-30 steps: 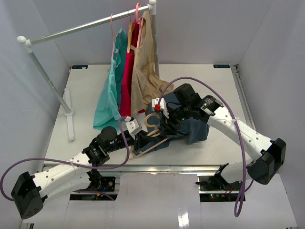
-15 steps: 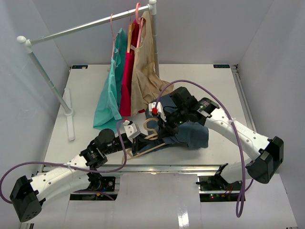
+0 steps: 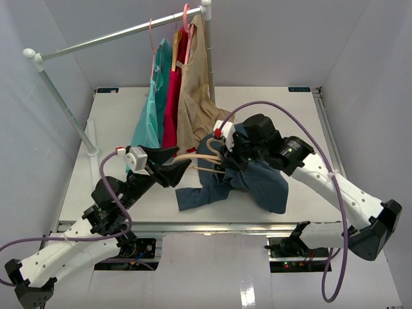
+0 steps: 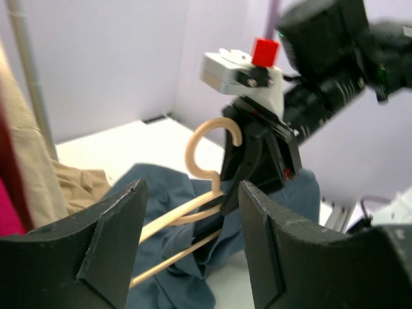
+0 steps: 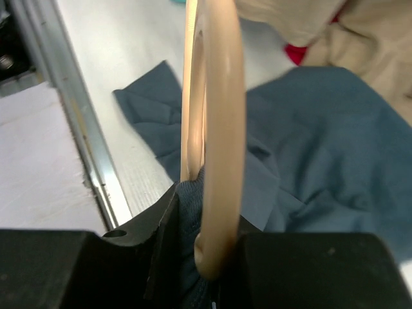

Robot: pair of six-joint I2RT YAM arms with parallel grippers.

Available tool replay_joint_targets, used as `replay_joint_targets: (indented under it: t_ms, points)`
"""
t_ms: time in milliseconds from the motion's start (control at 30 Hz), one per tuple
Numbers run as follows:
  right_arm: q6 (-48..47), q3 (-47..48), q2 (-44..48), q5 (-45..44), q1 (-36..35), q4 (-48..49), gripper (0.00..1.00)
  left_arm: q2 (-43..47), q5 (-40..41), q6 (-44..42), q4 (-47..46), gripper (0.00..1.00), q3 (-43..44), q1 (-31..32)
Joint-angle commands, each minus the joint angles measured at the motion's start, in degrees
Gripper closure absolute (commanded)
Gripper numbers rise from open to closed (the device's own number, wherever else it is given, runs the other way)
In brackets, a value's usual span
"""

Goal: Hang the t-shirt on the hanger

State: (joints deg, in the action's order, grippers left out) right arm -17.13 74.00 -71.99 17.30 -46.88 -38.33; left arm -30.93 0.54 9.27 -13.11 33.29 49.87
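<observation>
Left gripper (image 3: 183, 158) is spread wide, with nothing in it. It sits up off the bench (image 3: 116, 122), left of the middle, and its fingers point to the right.

The right gripper (image 3: 224, 161) is pressed together on the hanger (image 5: 222, 129), just below the curved top. Its own camera shows some blue cloth squeezed in there too. The hanger is in the air over the middle of the bench.

The hanger's long bar runs sideways, in line with the near edge of the bench. The hanger's middle is at the right gripper. One end sticks out to the left and passes below the open left fingers (image 4: 119, 248). I cannot tell if it touches them. So the left arm is the one close to that free end.

The t-shirt (image 3: 267, 187) is not on the hanger yet. It is bunched up where the right gripper pinches. Most of it hangs down and lies on the bench to the right of the middle, toward the near edge. One flap lies on the bench under the hanger bar, below the left gripper's fingers.

I think the next move is for the left gripper, since the free end and the loose flap are both on its side.
</observation>
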Motion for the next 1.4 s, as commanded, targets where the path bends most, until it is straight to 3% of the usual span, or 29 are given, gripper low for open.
replay_joint_targets:
  t_ms: [0,167,500,967,1367]
  points:
    - [6.9,2.6,5.5,-10.1,0.5,3.7,0.92,1.8,5.8,5.6,7.5,0.31,2.5,0.1]
    - [10.5,2.0,9.8,-11.1,0.5,6.4,0.92,1.2,2.5,11.0,8.3,0.32,-0.1,0.1]
    - [15.7,-3.7,18.0,-6.0,0.4,15.1,0.92,-13.2,-6.9,15.6,-12.9,0.36,-9.5,0.1]
    - [20.8,-14.0,23.3,-9.8,0.3,26.1,0.92,-25.3,-7.4,17.8,-26.4,0.39,-9.2,1.2]
    - [24.0,-18.2,24.0,-13.2,0.2,34.0,0.92,-33.6,-2.8,15.9,-27.1,0.38,-5.3,3.2]
